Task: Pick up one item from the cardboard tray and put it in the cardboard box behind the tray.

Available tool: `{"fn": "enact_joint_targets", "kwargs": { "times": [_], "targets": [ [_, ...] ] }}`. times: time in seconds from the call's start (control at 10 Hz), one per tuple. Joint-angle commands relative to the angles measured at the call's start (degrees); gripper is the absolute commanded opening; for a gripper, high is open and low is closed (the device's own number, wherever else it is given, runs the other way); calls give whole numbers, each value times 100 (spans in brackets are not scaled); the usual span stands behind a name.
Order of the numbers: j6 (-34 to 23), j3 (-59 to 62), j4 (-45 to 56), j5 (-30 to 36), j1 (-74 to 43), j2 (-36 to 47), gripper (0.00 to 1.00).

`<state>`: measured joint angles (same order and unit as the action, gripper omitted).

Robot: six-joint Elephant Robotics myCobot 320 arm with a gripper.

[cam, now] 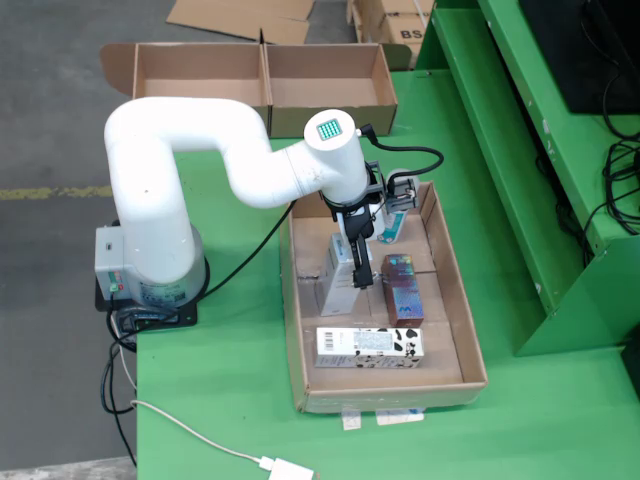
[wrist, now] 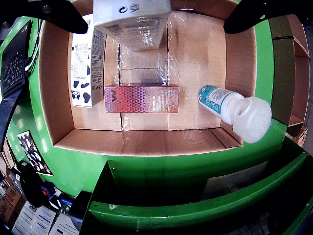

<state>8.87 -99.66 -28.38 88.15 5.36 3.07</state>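
The cardboard tray [cam: 470, 330] holds a silver-white box [cam: 335, 288], a purple-red patterned box [cam: 402, 290], a cow-patterned carton [cam: 370, 345] and a teal-labelled bottle [cam: 392, 224]. My gripper [cam: 356, 262] hangs over the silver-white box. In the wrist view the gripper [wrist: 155, 22] is open. The white box [wrist: 132, 22] lies between its dark fingers [wrist: 58, 14], close to the left one and well apart from the right one. Below it are the patterned box [wrist: 142, 98], the carton [wrist: 82, 63] and the bottle [wrist: 230, 105] with its white cap.
A two-compartment cardboard box [cam: 265, 75] stands behind the tray at the green table's far edge. A raised green shelf [cam: 520, 150] runs along the right. The arm's base [cam: 150, 270] sits left of the tray, and cables trail off the table's front left.
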Motion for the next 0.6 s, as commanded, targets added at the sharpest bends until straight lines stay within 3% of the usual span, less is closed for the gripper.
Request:
{"fn": "enact_joint_targets", "kwargs": {
  "times": [0.0,0.5],
  "targets": [
    [21,140,-55,-28,-17,95,90],
    [21,140,-55,-28,-17,95,40]
  ]
}}
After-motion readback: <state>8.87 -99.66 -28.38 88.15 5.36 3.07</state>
